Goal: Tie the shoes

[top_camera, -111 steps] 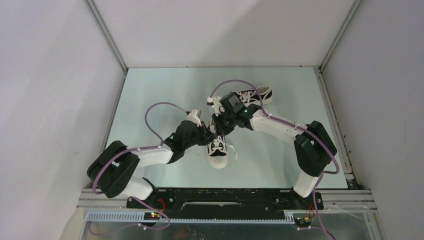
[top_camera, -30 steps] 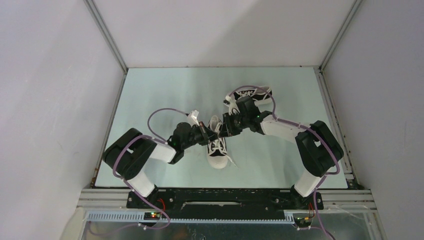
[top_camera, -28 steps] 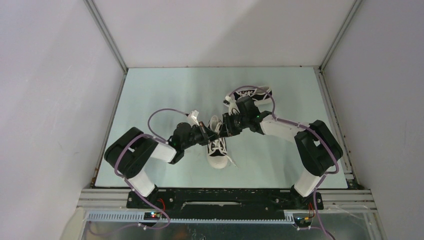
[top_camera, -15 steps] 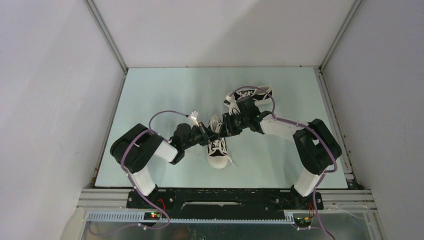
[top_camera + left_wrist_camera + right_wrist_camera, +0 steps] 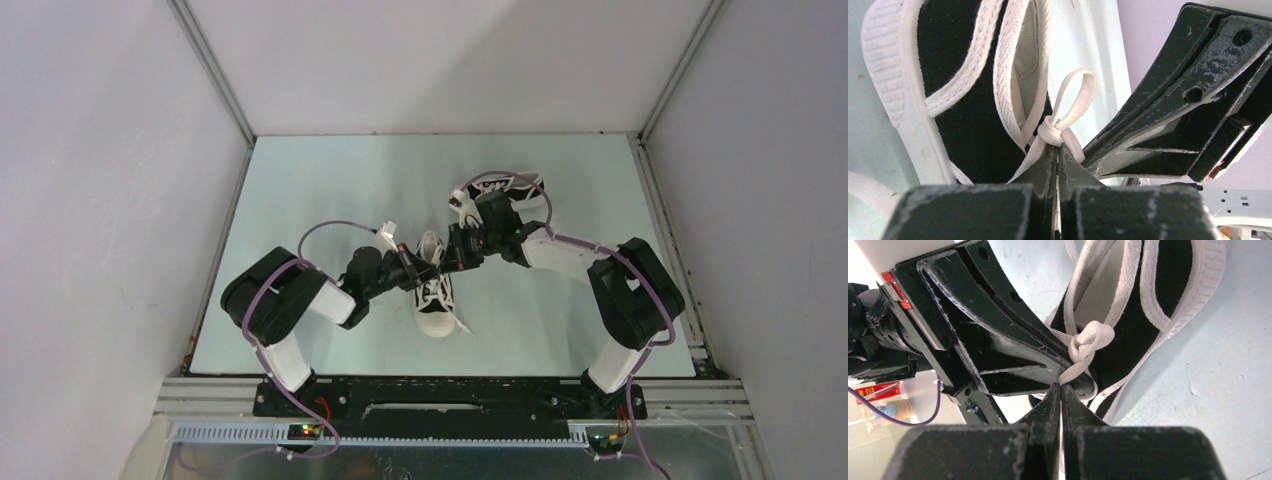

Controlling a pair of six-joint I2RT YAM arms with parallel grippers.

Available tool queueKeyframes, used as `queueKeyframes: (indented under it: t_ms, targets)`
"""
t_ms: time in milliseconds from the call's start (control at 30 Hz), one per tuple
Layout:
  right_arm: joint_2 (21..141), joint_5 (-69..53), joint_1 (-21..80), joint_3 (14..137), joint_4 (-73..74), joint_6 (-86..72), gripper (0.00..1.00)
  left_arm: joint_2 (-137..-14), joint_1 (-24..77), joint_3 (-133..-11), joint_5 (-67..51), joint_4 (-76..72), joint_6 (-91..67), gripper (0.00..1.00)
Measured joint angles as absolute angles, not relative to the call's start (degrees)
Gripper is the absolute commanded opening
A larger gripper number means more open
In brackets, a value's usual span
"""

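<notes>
**Progress.** Near shoe (image 5: 433,295) lay on the surface (image 5: 320,180) between the left arm (image 5: 300,300) and the right arm (image 5: 580,258), toe end toward their bases. At its throat the lace (image 5: 1034,155) was drawn into a small tight knot (image 5: 1050,134). One loop (image 5: 1075,90) stood out of it in the left wrist view.
- Left pincer (image 5: 1057,150) was closed, its tips nipping the lace strand that ran down out of the knot.
- Right pincer (image 5: 1061,389) was also closed, gripping another strand of the same lace just below the knot, from the opposite side.
- The two pincers sat nearly tip to tip over the shoe's throat.
- A loose lace end (image 5: 462,322) trailed on the surface beside the toe.

Judged: a knot was being cinched on this shoe, and the pull was close to done. Whether a full two-loop bow had formed could not be told, since only one loop showed plainly.

Far shoe (image 5: 510,187) lay toward the back right of the surface, just behind the right wrist, apart from the near one and partly hidden. Its laces showed white, but whether they were tied or loose could not be told from above. Judged: likely the work left.

**Count.**
- Shoes: two.
- Arms: two, one pincer each, both closed on lace.
- Knots seen: one.
- Loops seen plainly: one.
- Loose lace ends on the surface: one seen.
</notes>
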State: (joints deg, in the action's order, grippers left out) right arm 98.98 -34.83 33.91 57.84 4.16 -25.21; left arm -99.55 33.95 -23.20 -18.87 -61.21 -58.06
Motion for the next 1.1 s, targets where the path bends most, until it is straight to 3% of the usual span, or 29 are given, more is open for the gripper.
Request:
queueKeyframes:
  t_ms: [433, 833, 967, 1100]
  targets:
    - [98.56, -37.58, 34.39, 57.84, 0.58, -28.53, 0.0, -100.57, 33.45, -23.2, -19.75, -63.42, -58.96, 0.0]
    - [98.59, -37.78, 34.76, 57.84, -1.43, -30.48, 0.0, -108.99, 32.91, -22.7, -21.98, -78.32, -69.23, 0.0]
    - [98.59, -37.58, 34.79, 57.84, -1.17, -30.48, 0.09, -112.07, 32.8, -22.39, -22.31, -82.98, -72.84, 0.0]
    - [98.59, -36.42, 34.74, 57.84, 0.58, -29.98, 0.1, -113.16, 32.73, -22.24, -22.31, -84.73, -74.24, 0.0]
